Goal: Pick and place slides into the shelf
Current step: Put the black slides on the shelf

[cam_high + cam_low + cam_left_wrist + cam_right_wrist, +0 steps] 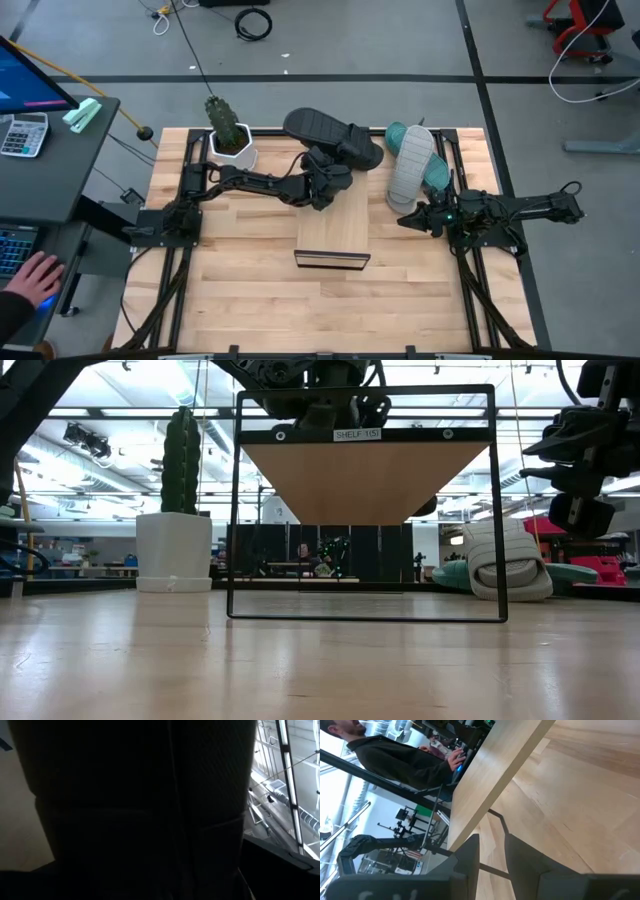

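Observation:
The black slide [325, 130] lies crosswise at the far end of the shelf [333, 225], a light-wood board in a thin black frame [365, 480]. My left gripper [335, 165] is right at the slide's near side. The slide's dark ribbed surface [150, 795] fills the left wrist view and hides the gripper's tips. The light grey slide [410, 165] lies on top of the teal slide [437, 172] at the far right of the table. My right gripper [405, 220] waits just near of them, slightly open with nothing in it [492, 865].
A cactus in a white pot [228, 128] stands at the far left, close to the left arm. A person's hand [30, 280] is at a keyboard on the desk left of the table. Bare wood [330, 310] lies near of the shelf.

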`<state>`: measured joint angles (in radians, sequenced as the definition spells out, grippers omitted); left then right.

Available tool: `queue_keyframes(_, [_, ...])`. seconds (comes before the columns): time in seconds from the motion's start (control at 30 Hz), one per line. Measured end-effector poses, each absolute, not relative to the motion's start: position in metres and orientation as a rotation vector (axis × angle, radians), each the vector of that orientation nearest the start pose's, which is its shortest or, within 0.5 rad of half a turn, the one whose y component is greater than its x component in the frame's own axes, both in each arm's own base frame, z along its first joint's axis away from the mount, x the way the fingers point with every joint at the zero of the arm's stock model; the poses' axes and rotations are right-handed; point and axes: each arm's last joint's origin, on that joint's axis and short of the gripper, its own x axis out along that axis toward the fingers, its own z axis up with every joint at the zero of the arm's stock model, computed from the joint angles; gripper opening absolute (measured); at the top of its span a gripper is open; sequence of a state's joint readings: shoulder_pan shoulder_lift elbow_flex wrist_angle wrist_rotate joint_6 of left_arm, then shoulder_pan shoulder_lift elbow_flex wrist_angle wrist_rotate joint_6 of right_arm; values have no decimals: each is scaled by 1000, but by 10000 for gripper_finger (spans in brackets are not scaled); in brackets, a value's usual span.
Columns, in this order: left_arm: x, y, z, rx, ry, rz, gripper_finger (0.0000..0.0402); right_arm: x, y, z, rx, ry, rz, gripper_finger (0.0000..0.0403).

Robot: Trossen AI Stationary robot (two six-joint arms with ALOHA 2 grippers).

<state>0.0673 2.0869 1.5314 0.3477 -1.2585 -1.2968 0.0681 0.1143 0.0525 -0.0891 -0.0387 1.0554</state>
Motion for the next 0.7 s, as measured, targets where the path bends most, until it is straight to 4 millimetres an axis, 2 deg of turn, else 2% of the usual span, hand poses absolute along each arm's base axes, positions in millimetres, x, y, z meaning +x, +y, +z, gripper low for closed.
queue_keyframes(0.23, [462, 59, 241, -864, -606, 1247, 380, 101, 8, 164, 1050, 193, 17, 98])
queue_keyframes(0.7, [462, 56, 241, -864, -602, 1244, 380, 101, 8, 164, 1050, 193, 17, 98])
